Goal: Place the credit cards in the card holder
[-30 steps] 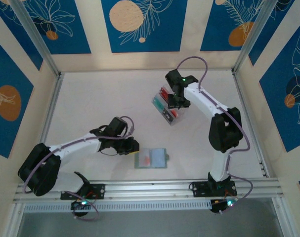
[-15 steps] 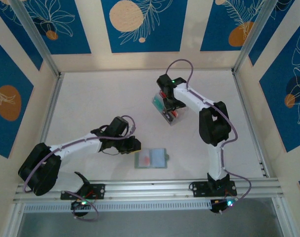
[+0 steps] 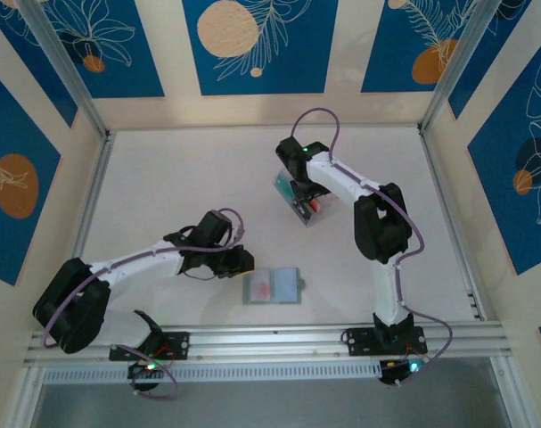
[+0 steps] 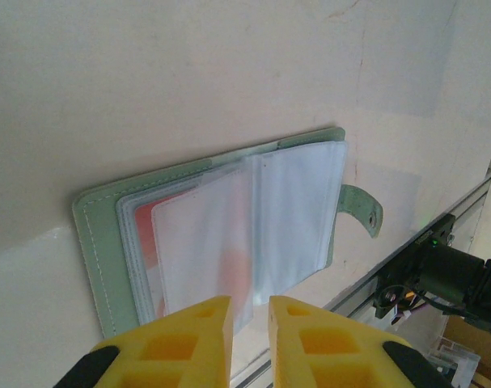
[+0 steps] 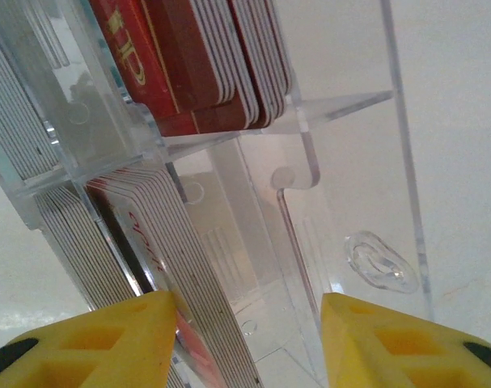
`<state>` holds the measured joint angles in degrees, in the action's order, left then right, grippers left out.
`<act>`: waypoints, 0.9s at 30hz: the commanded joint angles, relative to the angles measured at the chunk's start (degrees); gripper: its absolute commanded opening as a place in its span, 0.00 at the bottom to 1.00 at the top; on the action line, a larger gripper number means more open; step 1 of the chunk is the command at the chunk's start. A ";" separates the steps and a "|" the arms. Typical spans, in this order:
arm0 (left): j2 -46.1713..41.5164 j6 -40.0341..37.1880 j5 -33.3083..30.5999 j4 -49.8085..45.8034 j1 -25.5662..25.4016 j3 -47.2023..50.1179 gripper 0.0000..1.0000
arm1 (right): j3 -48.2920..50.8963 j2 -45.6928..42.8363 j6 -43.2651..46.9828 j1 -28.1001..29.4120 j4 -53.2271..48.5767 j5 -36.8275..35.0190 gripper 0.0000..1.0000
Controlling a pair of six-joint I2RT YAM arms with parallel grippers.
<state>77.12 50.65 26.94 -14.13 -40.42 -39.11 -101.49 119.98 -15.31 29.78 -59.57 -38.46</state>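
Right gripper (image 5: 247, 307) wide, straddling credit cards (image 5: 152, 234) in clear box (image 5: 346, 105); left gripper (image 4: 250, 305) narrow at card holder's (image 4: 98, 242) 9 o'clock edge.

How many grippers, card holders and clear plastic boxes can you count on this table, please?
Grippers: 2 (left gripper, right gripper)
Card holder: 1
Clear box: 1
Total: 4
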 commanded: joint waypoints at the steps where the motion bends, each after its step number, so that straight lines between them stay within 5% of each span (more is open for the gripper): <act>1: -0.17 0.06 -0.48 -0.11 -0.62 0.32 0.18 | -0.57 2.66 0.67 0.02 -0.90 -2.77 0.47; 27: -0.07 0.06 -0.57 0.24 -0.60 0.79 0.19 | -2.65 -0.32 2.33 -0.23 -2.56 -8.11 0.33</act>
<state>77.12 50.65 26.72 -14.13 -40.42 -39.05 -102.24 120.97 -13.43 29.93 -60.71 -44.38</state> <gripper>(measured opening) 0.185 0.326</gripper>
